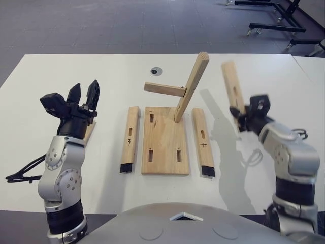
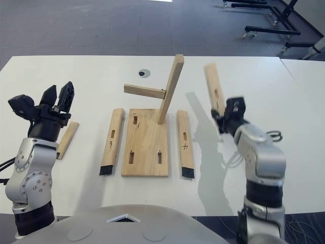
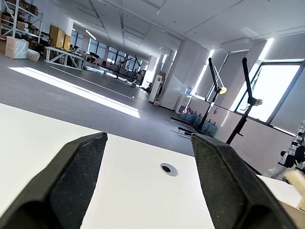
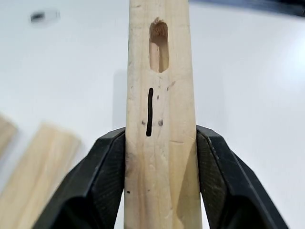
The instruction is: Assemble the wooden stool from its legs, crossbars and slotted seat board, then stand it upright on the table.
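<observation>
The slotted seat board (image 1: 165, 152) lies flat mid-table. One leg (image 1: 192, 86) stands tilted in its far right slot, with a crossbar (image 1: 164, 89) sticking out to the left from its middle. Two more legs lie flat, one to the left (image 1: 129, 138) and one to the right (image 1: 203, 147) of the board. My right gripper (image 1: 239, 115) is shut on a fourth leg (image 4: 161, 119), holding it upright above the table to the right of the board. My left gripper (image 1: 84, 94) hovers open and empty at the left, above a short crossbar (image 2: 67, 138).
A round grommet hole (image 1: 157, 70) sits in the white table (image 1: 101, 76) behind the board. Cables hang by the left arm (image 1: 23, 173) and beside the right arm (image 1: 299, 133). Bare table lies at the far left and far right.
</observation>
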Controlling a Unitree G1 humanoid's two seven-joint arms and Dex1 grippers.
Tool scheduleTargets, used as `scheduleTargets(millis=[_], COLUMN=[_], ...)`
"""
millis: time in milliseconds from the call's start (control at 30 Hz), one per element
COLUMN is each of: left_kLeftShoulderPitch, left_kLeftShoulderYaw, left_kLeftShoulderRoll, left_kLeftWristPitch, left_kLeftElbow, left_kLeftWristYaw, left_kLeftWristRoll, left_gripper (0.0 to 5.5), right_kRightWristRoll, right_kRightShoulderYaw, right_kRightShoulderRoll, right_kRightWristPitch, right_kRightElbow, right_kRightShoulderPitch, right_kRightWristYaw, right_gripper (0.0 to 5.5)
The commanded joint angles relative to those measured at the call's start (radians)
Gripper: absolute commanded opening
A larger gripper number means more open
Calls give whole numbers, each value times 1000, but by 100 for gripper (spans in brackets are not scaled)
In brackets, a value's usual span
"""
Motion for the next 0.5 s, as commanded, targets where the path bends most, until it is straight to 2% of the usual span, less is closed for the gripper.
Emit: scheduleTargets(millis=[33, 133, 233, 400, 500], left_kLeftShoulderPitch=[-105, -167, -182, -186, -187], left_kLeftShoulderYaw=[13, 9, 14, 5, 2], left_kLeftShoulderRoll=[62, 96, 117, 169, 206], left_kLeftWristPitch=[27, 55, 77, 133, 172], left_kLeftElbow=[53, 85, 56, 17, 22], left_kLeftWristYaw=[-58, -124, -229, -384, -452], left_kLeftWristRoll=[-47, -111, -243, -448, -541], left_gripper=[321, 321, 321, 321, 321], right_kRightWristRoll=[27, 96, 252, 563, 633], right_kRightShoulderYaw=[-58, -83, -75, -43, 23], right_kRightShoulderRoll=[23, 28, 24, 39, 18], right_kRightWristPitch=[-255, -343, -335, -177, -119], right_kRightElbow=[175, 166, 83, -116, -179], right_kRightShoulderPitch=[-225, -274, -341, -386, -341], right_kRightWristYaw=[37, 110, 249, 319, 373], right_gripper=[200, 200, 200, 200, 200])
